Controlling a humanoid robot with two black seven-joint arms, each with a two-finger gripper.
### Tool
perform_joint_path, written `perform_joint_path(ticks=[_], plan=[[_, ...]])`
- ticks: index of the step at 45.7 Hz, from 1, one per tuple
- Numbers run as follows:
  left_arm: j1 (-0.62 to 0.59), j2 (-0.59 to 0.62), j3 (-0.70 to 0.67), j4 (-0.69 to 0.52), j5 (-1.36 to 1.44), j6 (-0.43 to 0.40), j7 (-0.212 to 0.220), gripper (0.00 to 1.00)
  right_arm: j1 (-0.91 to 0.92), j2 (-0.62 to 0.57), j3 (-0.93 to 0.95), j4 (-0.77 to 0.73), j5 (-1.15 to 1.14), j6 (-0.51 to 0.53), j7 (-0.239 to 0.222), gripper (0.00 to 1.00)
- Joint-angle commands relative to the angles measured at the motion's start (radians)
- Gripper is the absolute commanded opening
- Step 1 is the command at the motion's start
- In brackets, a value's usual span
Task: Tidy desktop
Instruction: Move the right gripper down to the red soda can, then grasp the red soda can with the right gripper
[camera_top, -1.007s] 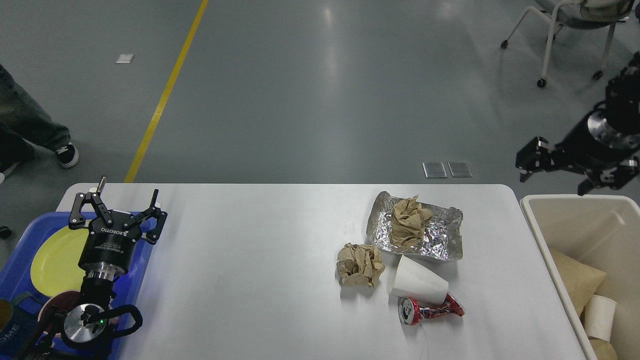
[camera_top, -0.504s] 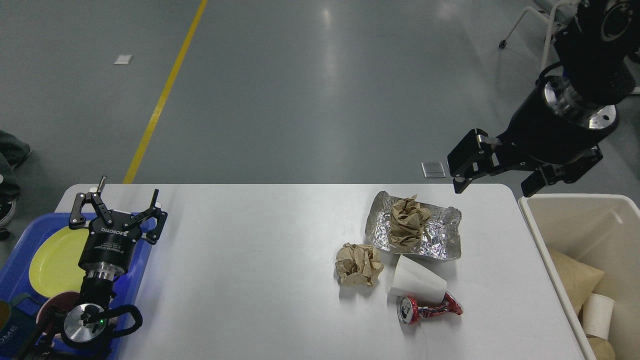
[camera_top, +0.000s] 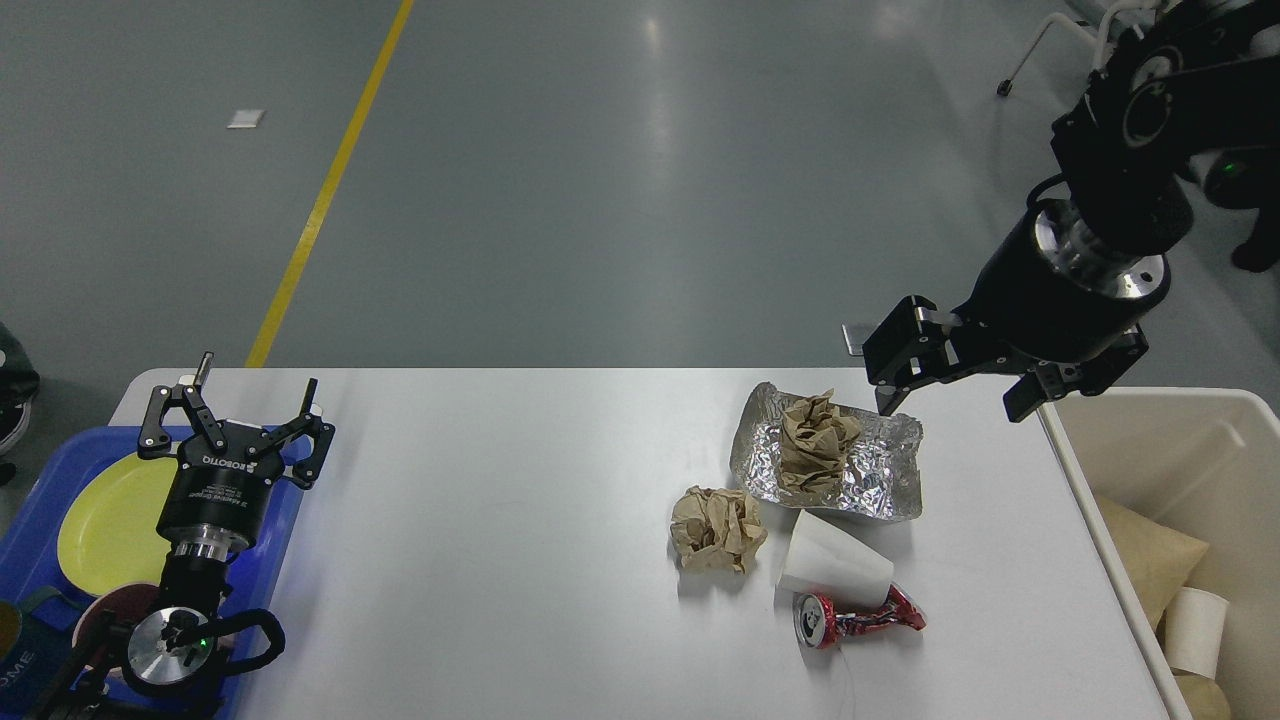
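The white desktop (camera_top: 520, 520) holds litter at its right half: a foil tray (camera_top: 870, 480) with a crumpled brown paper (camera_top: 818, 440) in it, a brown paper ball (camera_top: 717, 528), a white paper cup (camera_top: 835, 570) on its side, and a crushed red can (camera_top: 858, 620). My right gripper (camera_top: 950, 405) is open and hovers above the table's far right corner, just right of the foil tray. My left gripper (camera_top: 235, 400) is open and empty above the right edge of the blue tray (camera_top: 55, 460).
The blue tray at the left holds a yellow plate (camera_top: 105, 520) and a dark red bowl (camera_top: 100, 625). A beige bin (camera_top: 1150, 405) stands off the right edge with a brown paper bag (camera_top: 1150, 560) and a white cup (camera_top: 1195, 630) inside. A chair stands at the far right.
My right arm has swung left from above the bin to the table's far right corner, beside the foil tray, still open. The left arm has not moved.
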Motion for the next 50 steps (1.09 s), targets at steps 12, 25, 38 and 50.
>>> perform_joint_path(ticks=[12, 25, 38, 50], plan=[[0.000, 0.000, 0.000, 0.000, 0.000, 0.000, 0.000, 0.96, -0.410, 0.093, 0.068, -0.115, -0.009, -0.217, 0.000, 1.00], [0.000, 0.000, 0.000, 0.000, 0.000, 0.000, 0.000, 0.96, -0.715, 0.087, 0.053, -0.244, 0.178, -0.388, 0.000, 0.91], [0.000, 0.000, 0.000, 0.000, -0.001, 0.000, 0.000, 0.96, -0.916, 0.087, 0.149, -0.274, 0.264, -0.493, 0.006, 0.90], [0.000, 0.000, 0.000, 0.000, 0.000, 0.000, 0.000, 0.96, -0.996, 0.087, 0.152, -0.351, 0.448, -0.576, 0.006, 0.86]])
